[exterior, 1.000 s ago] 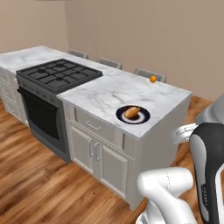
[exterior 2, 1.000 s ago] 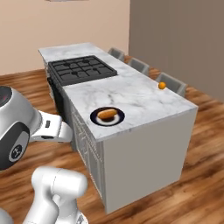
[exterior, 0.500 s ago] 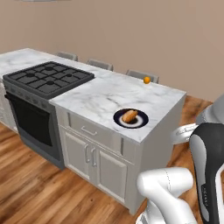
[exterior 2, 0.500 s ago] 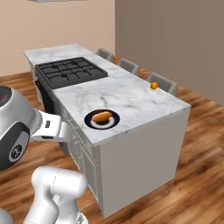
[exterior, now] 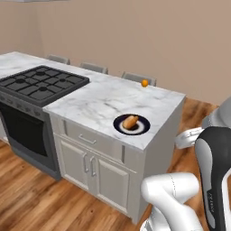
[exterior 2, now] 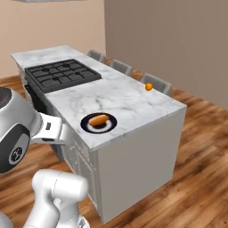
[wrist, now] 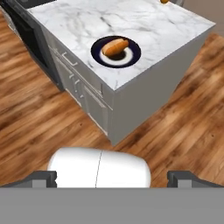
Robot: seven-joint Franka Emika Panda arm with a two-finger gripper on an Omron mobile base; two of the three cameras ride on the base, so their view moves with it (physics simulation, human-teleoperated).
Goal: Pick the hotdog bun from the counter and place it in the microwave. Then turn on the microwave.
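The hotdog bun (exterior: 130,121) (exterior 2: 98,119) (wrist: 115,46) lies on a dark round plate (exterior: 143,126) (exterior 2: 110,126) (wrist: 130,57) near the front edge of the counter (exterior: 97,99) (exterior 2: 122,95) (wrist: 74,22), a white marble island top. My gripper (wrist: 113,177) hangs well back from the island, above the wooden floor. It looks down at the plate from a distance, and it is open with nothing between its fingers. The microwave is out of view.
A black gas stove (exterior: 43,83) (exterior 2: 62,73) with an oven below sits in the island beside the plate. A small orange (exterior: 144,83) (exterior 2: 148,86) rests near the counter's far edge. Grey chair backs (exterior: 92,67) (exterior 2: 121,67) line the far side. Wooden floor (wrist: 183,122) surrounds the island.
The whole picture has shifted a little in both base views, so the base has moved relative to the island. Bun, plate and orange keep their places on the counter. The gripper stays open.
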